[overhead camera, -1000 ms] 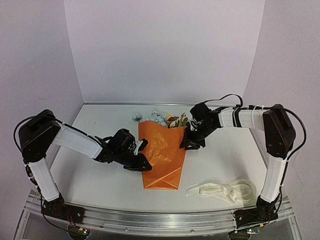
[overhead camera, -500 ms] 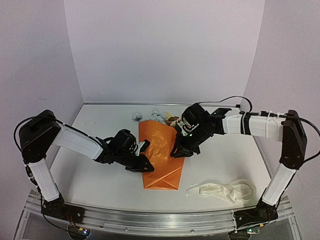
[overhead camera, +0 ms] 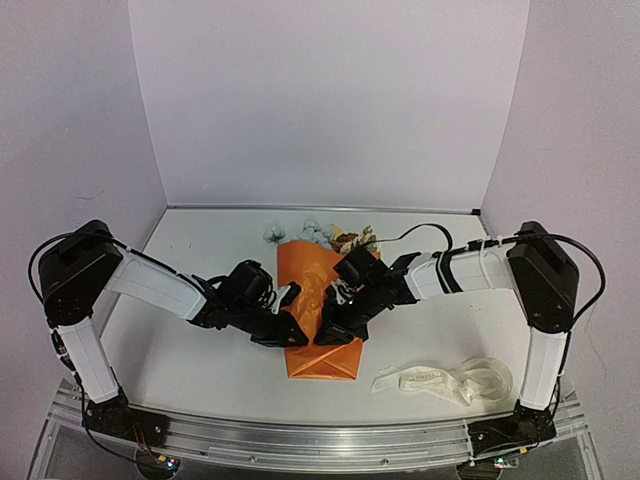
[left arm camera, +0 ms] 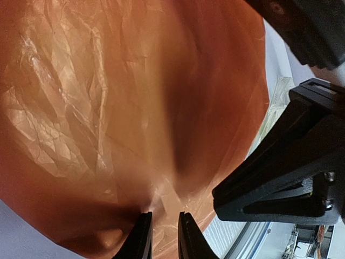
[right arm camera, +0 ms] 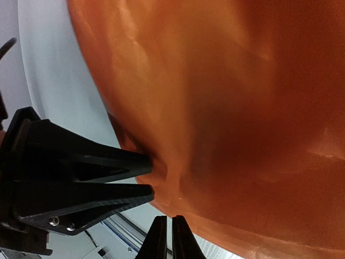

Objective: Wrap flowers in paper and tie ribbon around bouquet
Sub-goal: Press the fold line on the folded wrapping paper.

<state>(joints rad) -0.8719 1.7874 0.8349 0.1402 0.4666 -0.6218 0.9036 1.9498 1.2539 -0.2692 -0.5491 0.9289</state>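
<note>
The bouquet (overhead camera: 322, 300) is an orange paper cone lying on the table, narrow end toward me. The flowers (overhead camera: 322, 235), pale blue and cream blooms, stick out of its far wide end. My left gripper (overhead camera: 291, 326) is at the cone's left edge, shut on a fold of the paper (left arm camera: 124, 108), with crinkled orange pinched between its tips (left arm camera: 163, 216). My right gripper (overhead camera: 326, 334) lies low over the cone's near half, pointing at the left gripper. Its jaws (right arm camera: 168, 218) are shut just off the paper's edge with nothing between them. The ribbon (overhead camera: 442, 380) lies loose at the front right.
The pale walls of the booth close in the table (overhead camera: 200, 370) at the back and on both sides. A metal rail (overhead camera: 320, 440) runs along the near edge between the arm bases.
The right arm has swung down and left from the cone's upper right edge to its lower middle, shutting its jaws on the way. The left gripper has kept its hold.
</note>
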